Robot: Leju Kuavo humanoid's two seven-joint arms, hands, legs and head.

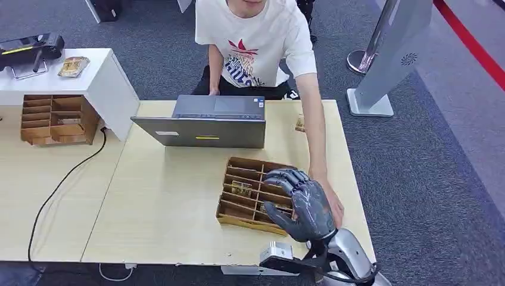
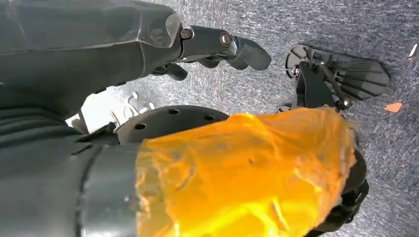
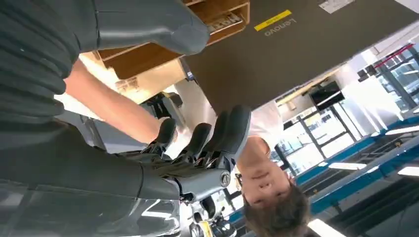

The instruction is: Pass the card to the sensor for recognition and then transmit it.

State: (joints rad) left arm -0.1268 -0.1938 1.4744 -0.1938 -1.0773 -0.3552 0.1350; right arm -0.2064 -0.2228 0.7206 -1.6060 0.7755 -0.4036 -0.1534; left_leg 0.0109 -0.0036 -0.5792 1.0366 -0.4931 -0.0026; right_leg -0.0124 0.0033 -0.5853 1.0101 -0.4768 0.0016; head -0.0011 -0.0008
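The right hand (image 1: 301,202) is hiding part of the wooden tray (image 1: 244,190); the person's (image 1: 262,47) head is being cut off.

Lower centre-right, the right hand (image 1: 301,205) hovers with fingers spread over a wooden tray (image 1: 244,192); a person's hand (image 1: 331,202) lies just right; a laptop (image 1: 202,122) stands above

Readable text: one brand word on the laptop, a logo on a shirt

In the right wrist view you can read "Lenovo" on the grey lid of the laptop (image 3: 306,54), beside a small yellow sticker (image 3: 272,20) whose print is too small to read. In the head view the person's white T-shirt (image 1: 250,42) bears a red trefoil logo over a block of graphic lettering you cannot make out.
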